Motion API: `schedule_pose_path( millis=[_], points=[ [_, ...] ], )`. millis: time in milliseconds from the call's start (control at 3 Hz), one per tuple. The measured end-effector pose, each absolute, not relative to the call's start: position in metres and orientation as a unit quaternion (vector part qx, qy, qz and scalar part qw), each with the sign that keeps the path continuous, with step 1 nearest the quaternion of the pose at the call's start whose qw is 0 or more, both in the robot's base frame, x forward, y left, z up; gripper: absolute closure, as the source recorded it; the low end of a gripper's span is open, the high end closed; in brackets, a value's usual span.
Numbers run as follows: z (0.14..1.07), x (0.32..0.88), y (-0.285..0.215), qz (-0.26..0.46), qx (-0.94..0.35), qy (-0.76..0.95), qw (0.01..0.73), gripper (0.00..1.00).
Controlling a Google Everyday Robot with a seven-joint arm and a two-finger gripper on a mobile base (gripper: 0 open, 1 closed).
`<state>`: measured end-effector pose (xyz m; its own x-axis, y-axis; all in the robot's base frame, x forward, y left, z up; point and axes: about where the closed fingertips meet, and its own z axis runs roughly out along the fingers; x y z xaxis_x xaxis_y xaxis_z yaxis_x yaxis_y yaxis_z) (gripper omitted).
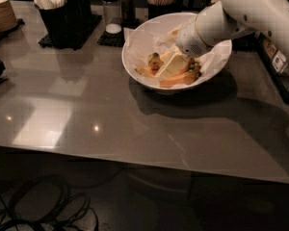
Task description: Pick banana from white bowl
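Gripper [172,65], cream and blocky, sits in the wide white paper-lined bowl [129,64], spotted yellow banana [155,60] at its 9 o'clock; nobody can tell its grip.

The claw [172,66] in the white bowl [134,72] seemingly leaves the banana [154,60] in view.
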<state>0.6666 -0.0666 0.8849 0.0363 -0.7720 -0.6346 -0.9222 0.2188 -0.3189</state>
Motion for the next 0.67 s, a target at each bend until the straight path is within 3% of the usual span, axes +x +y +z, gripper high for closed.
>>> schedule_pose_path(
  millis=[667],
  points=[
    [0.8806, 0.6779, -0.0514, 0.09, -0.618, 0.684, 0.376, 0.2]
  ],
)
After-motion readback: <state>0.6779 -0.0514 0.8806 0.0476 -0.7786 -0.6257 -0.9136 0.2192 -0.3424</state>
